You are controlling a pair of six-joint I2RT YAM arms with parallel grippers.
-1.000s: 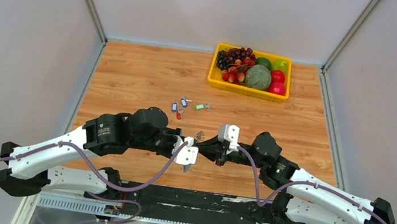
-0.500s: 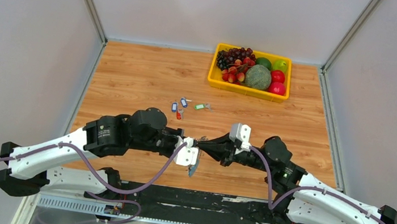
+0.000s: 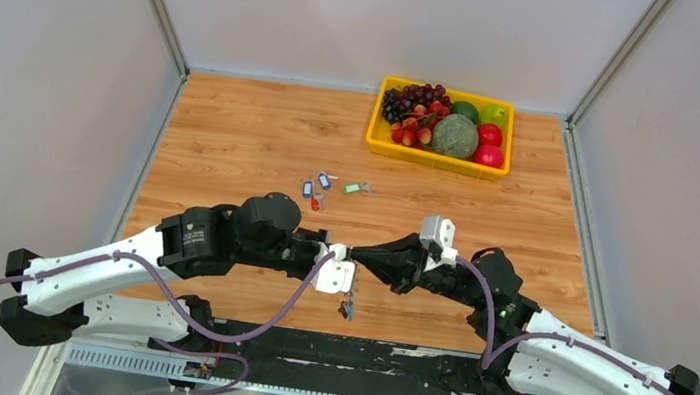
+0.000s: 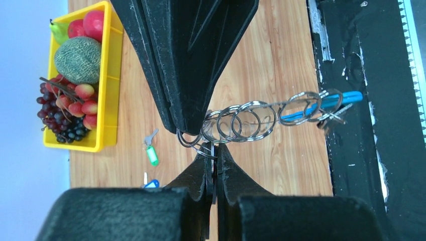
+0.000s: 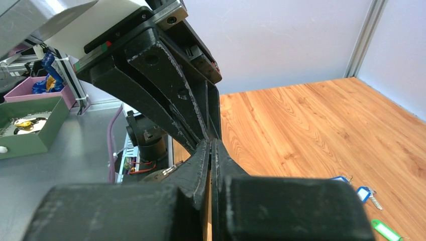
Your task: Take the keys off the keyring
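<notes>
The keyring [image 4: 246, 120] is a chain of several linked metal rings with a blue tag [image 4: 344, 98] and small keys at its far end. It hangs below the two grippers in the top view [image 3: 346, 306]. My left gripper [image 4: 214, 147] is shut on one end ring. My right gripper [image 3: 359, 255] meets it tip to tip, shut on the neighbouring ring; in its own view [image 5: 210, 141] the jaws are closed and the ring is hidden. Loose keys lie on the table: green-tagged [image 3: 354, 188], blue-tagged [image 3: 307, 188] and red-tagged [image 3: 316, 201].
A yellow basket [image 3: 373, 138] of fruit with a melon [image 3: 455, 135] stands at the back right. The black base rail [image 3: 387, 353] runs along the near edge under the hanging chain. Grey walls enclose the table's sides.
The right gripper has risen a little. The ring chain still hangs below the grippers.
</notes>
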